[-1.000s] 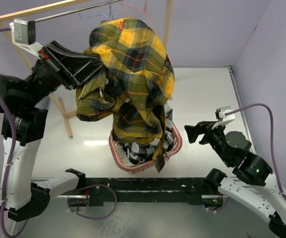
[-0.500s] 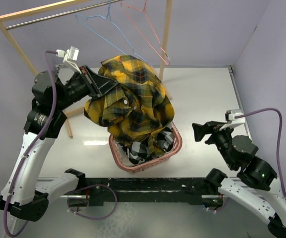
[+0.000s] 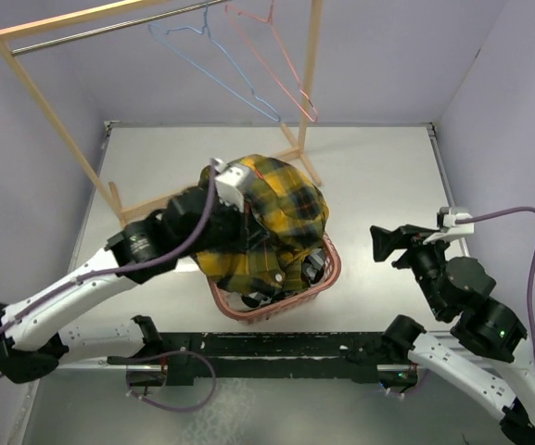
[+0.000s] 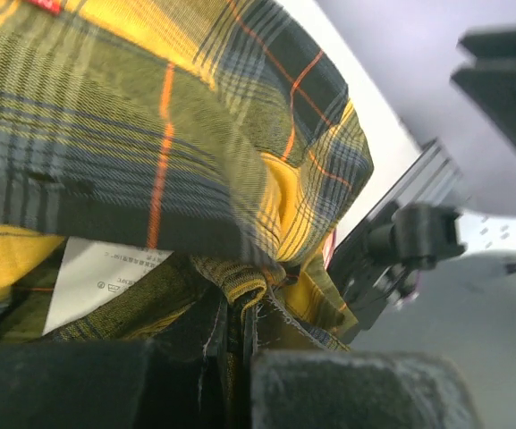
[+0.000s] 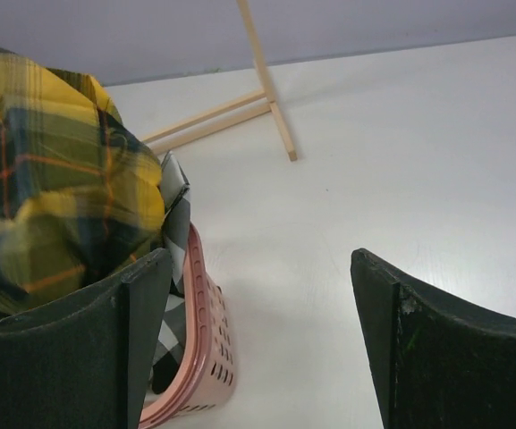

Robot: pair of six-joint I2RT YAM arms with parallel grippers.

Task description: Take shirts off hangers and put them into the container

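1. The white table [image 3: 378, 176] fills the floor of the scene, and the wooden rack [image 3: 311, 65] stands at its far left side.
2. Here's the yellow plaid shirt [image 3: 286, 209], bunched in a big heap over the pink laundry basket [image 3: 327, 269]. It spills past the far rim and covers most of the opening.
3. The basket sits near the table's front edge, between the two arms.
4. The black and white checked shirt [image 5: 176, 237] is down inside the basket, under the yellow one. From the right wrist view it peeks out at the basket's right end.
5. Up on the rack the light blue hanger [image 3: 272, 117] and the pink hanger [image 3: 312, 116] hang side by side as bare wire.
6. The left gripper [image 4: 240, 335] is low over the basket with its jaws pinched tight on a fold of the yellow shirt, just beside the white care label [image 4: 105, 277].
7. The right gripper [image 5: 259, 268] hovers right of the basket, jaws spread wide and holding nothing.
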